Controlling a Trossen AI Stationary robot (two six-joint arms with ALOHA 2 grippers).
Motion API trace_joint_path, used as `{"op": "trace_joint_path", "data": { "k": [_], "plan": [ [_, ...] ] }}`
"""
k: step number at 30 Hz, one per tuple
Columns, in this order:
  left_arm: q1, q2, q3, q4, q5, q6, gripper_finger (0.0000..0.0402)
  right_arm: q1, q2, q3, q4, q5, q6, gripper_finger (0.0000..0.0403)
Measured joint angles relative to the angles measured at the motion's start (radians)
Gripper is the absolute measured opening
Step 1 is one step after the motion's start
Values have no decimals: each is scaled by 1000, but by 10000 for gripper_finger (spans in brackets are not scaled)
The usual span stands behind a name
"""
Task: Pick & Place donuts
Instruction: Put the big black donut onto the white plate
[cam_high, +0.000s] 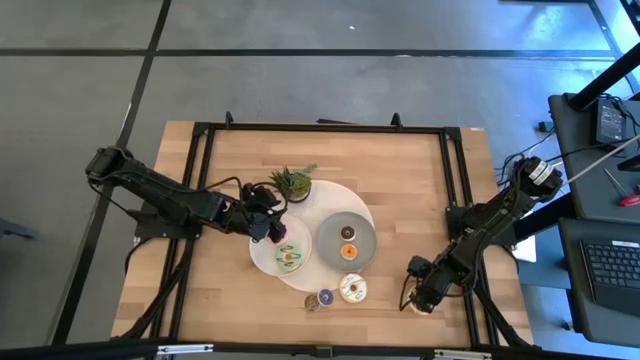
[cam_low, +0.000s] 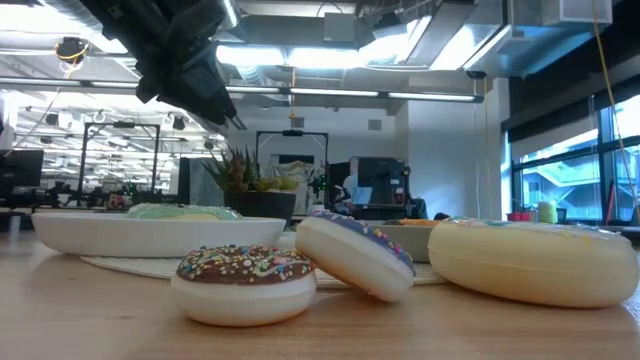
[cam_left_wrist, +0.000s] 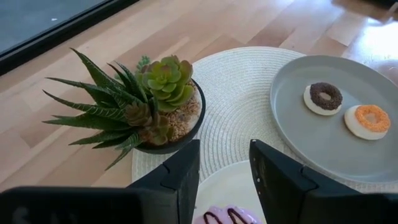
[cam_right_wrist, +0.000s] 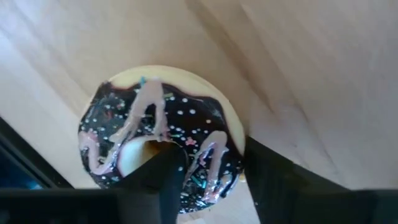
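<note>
My right gripper (cam_high: 420, 300) points down at the table's near right, shut on a dark-iced donut (cam_right_wrist: 161, 134) with pink drizzle. My left gripper (cam_left_wrist: 224, 155) hangs open above the white plate (cam_high: 268, 262), beside the potted plant (cam_high: 293, 182). A pink donut (cam_left_wrist: 227, 216) shows below its fingers. A green donut (cam_high: 290, 258) lies on the white plate. A brown donut (cam_high: 347, 232) and an orange one (cam_high: 349, 252) lie on the grey plate (cam_high: 365, 240). A white-sprinkled donut (cam_high: 352, 288), a tilted blue-purple one (cam_low: 355, 255) and a chocolate sprinkled one (cam_low: 243, 280) rest on the table. My right gripper has one finger (cam_right_wrist: 155, 171) in the donut's hole and the other finger (cam_right_wrist: 273, 180) outside the rim, with the ring's wall (cam_right_wrist: 211, 155) between them. The fingers come from above, pointing steeply down. The donut lies flat on the wood, icing up.
A round woven mat (cam_left_wrist: 242, 99) lies under the plates and the plant. Black frame rails (cam_high: 455, 190) run along the table's left and right sides, one close to my right gripper. Bare wood lies toward the far edge.
</note>
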Motion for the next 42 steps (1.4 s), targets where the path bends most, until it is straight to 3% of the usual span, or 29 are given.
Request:
{"op": "trace_joint_path", "data": {
  "k": [6,12,16,19,22,25,31,36,42],
  "plan": [
    [0,0,0,7,-25,0,138,-33,-13,59,-73,27,-111,90],
    [0,0,0,9,-27,-2,137,-96,-14,173,-228,112,-288,57],
    [0,0,0,62,-27,-1,134,-170,-14,266,-360,332,-512,54],
    [0,0,0,108,-28,0,134,-234,-14,336,-366,547,-671,56],
    [0,0,0,130,-27,0,136,-291,-15,387,-285,725,-864,59],
    [0,0,0,141,-6,0,136,-352,-15,398,-110,815,-1073,59],
    [0,0,0,178,14,1,130,-491,3,374,257,832,-1318,60],
    [0,1,0,257,44,77,121,-585,32,374,342,828,-1402,60],
    [0,1,-1,389,85,166,110,-651,78,373,464,727,-1412,60]
  ]
}}
